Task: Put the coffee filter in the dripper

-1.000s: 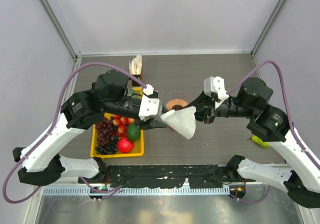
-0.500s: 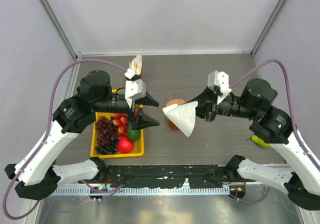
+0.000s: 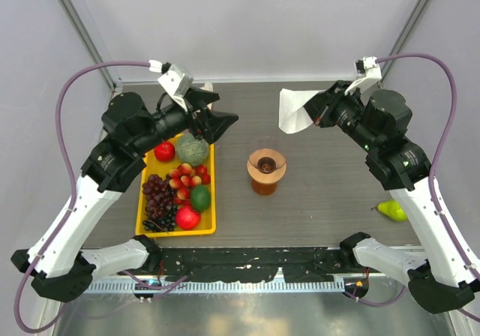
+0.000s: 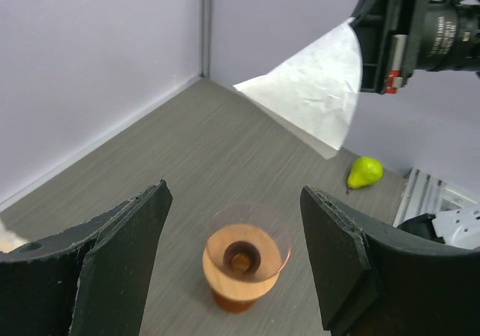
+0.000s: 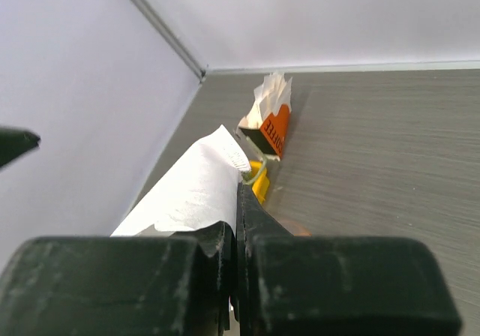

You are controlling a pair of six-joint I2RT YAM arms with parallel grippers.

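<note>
Coffee filter [image 3: 295,111]: white paper fan pinched in closed right tool [image 3: 315,111], aloft beyond and right of the empty dripper [image 3: 266,163]; left tool [image 3: 214,117] open, holding nothing, left of dripper; step: transport; next likely calls for swinging filter over dripper, tip downward, then lowering.

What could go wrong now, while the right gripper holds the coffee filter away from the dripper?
1. The right gripper pinches the coffee filter by one edge only, and the paper looks only partly opened; it may lie across the dripper instead of seating in the bowl.
2. The left gripper is open and holds nothing, so nothing steadies the dripper; a push from the filter could tip it.
</note>
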